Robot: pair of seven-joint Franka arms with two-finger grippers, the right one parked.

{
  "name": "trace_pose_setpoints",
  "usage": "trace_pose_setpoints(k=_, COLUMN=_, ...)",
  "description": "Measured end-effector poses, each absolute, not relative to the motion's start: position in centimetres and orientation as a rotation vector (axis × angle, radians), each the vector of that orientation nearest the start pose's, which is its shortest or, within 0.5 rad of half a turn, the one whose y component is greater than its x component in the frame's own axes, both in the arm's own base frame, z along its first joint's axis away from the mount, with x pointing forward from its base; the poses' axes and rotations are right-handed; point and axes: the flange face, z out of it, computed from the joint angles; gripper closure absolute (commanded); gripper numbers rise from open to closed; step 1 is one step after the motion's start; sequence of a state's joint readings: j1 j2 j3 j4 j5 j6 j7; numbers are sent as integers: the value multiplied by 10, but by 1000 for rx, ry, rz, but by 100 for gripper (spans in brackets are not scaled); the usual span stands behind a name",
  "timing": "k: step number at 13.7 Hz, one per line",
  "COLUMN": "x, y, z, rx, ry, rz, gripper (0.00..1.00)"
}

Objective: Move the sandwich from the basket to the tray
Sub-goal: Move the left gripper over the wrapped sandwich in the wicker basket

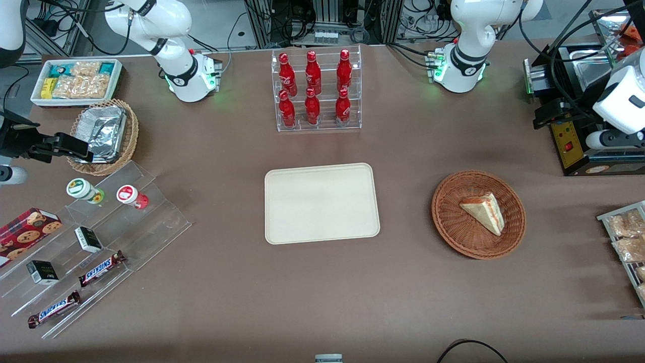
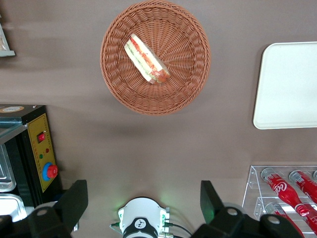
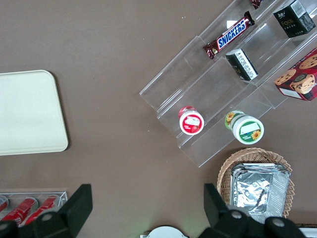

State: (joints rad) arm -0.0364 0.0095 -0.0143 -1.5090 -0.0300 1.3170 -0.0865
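The sandwich (image 1: 485,212), a pale wedge with red, orange and green layers, lies in the round reddish-brown basket (image 1: 453,227). The cream tray (image 1: 321,202) lies beside the basket, toward the parked arm's end, with bare table between them. My left gripper (image 1: 549,112) hangs high at the working arm's end of the table, farther from the front camera than the basket, open and empty. The left wrist view shows its fingers (image 2: 74,203) spread wide, with the sandwich (image 2: 146,59), the basket (image 2: 183,84) and the tray (image 2: 290,84) well below. The tray also shows in the right wrist view (image 3: 27,111).
A clear rack of red bottles (image 1: 316,91) stands farther from the front camera than the tray. A black control box with a yellow panel (image 1: 569,143) sits off to one side of my gripper. A rack of snack bags (image 1: 627,242) is at the working arm's end. Snack stands and a foil-packet basket (image 1: 103,133) lie toward the parked arm's end.
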Motion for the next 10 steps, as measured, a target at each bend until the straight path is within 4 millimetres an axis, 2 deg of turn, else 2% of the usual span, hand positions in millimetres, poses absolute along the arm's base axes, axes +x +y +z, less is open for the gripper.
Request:
trace_pose_setpoints(k=6, x=538, y=-31, z=622, rx=-3151, ry=-51, rz=245, gripper=0)
trace_pose_setpoints(k=8, x=547, y=-31, z=605, rx=-3150, ry=-55, rz=255, gripper=0)
trace_pose_setpoints(k=10, x=561, y=-30, z=578, rx=-3150, ry=-61, rz=258, gripper=0)
